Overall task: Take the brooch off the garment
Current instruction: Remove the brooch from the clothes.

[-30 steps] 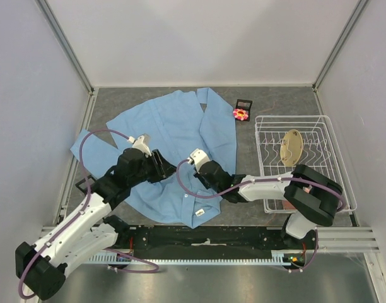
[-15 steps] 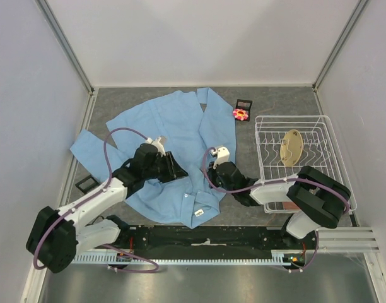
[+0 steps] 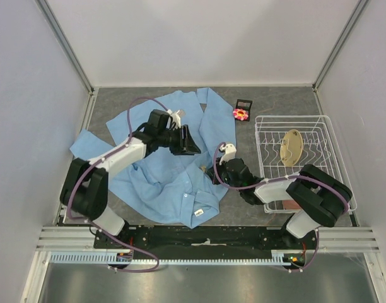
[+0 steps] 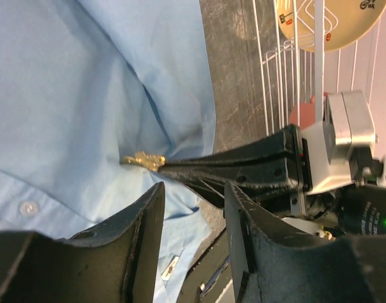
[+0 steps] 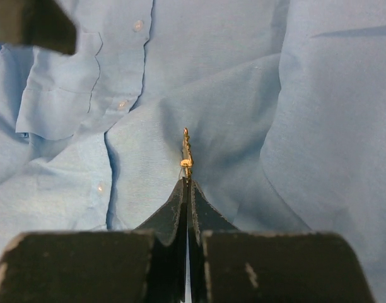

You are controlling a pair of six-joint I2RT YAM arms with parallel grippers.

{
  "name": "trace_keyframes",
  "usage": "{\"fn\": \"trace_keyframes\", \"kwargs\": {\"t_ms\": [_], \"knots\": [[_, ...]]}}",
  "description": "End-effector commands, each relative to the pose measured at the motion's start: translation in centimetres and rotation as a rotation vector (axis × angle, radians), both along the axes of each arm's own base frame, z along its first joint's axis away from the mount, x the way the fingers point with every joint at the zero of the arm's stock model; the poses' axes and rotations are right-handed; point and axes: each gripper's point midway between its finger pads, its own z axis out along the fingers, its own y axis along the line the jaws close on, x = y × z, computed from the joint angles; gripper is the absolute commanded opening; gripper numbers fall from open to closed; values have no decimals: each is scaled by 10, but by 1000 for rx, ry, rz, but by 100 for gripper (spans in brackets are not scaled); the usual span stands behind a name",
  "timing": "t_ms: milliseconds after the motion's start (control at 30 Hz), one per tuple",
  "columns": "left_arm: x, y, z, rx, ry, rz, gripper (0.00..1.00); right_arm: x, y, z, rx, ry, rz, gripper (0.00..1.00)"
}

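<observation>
While stretched low across the near right part of the light blue shirt [image 3: 156, 189], pinches a small gold brooch [image 5: 186, 151] in the right gripper [image 5: 187, 184]. Has those jaws clenched tight, tip against tip, on the near end of the brooch, with the cloth creased around it. Holds the left gripper [image 4: 196, 189] over the upper middle of the shirt, pointed toward the right one, with its jaws released and spread and nothing between them. Looks through that gap, in the left wrist view, onto the brooch and the dark closed fingers gripping it from the right.

Shows the shirt rumpled and bunched over the grey counter [image 3: 281, 101], with the collar and a small white label [image 3: 197, 213] toward the near edge and buttons along the front. Finds a flower [image 3: 241, 113], pink petals round a yellow and dark red centre, off the shirt. Puts it on a small dark case just beside the shirt's far right edge and near the far left corner of a white wire rack [image 3: 294, 117]. Places it well apart from both grippers. Carries in the rack a tan round thing [image 3: 292, 146], propped among the wires.
</observation>
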Motion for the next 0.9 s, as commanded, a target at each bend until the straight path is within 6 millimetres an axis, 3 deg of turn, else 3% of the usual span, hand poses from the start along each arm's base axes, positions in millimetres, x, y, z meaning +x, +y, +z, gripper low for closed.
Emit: {"fn": "trace_keyframes", "kwargs": {"t_ms": [0,267,500,700,867], "knots": [[5,-11,-15,26,45,-129,50,9,10,24,47,-62,61,0],[8,-15,-36,59,43,-189,45,13,7,19,45,-45,88,0],[-2,-19,-53,61,74,-252,45,15,12,17,82,-29,93,0],[7,-18,-64,129,38,-274,45,17,10,12,97,-12,84,0],[9,-17,-79,157,68,-268,38,22,8,16,95,-13,76,0]]}}
